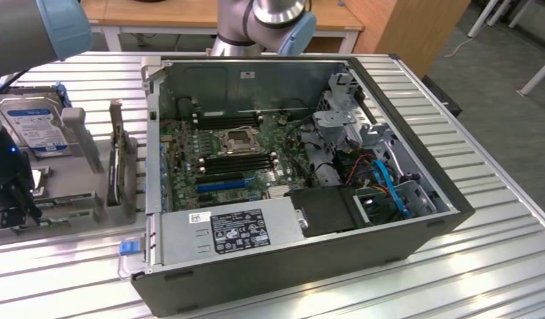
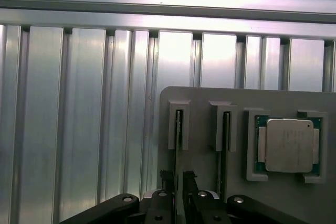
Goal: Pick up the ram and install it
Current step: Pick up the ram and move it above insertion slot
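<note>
We note the jaws pinched narrow on the ram [image 2: 179,129], upright in its holder [image 2: 202,153] slot for edge-on gripping.

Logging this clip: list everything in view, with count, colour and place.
computer case: one, black, open, mid-table
motherboard: one, green, inside the case
power supply: one, silver, inside the case, nearest the exterior camera
hard drive: one, silver with blue label, exterior view's left
holder: one, grey, on the table
ram: two, seen edge-on, dark, in neighbouring holder slots
processor: one, silver, in a holder recess
table: one, aluminium slats, under everything
gripper: one, black, above one ram's slot
arm: one, silver and blue, behind the case
</note>
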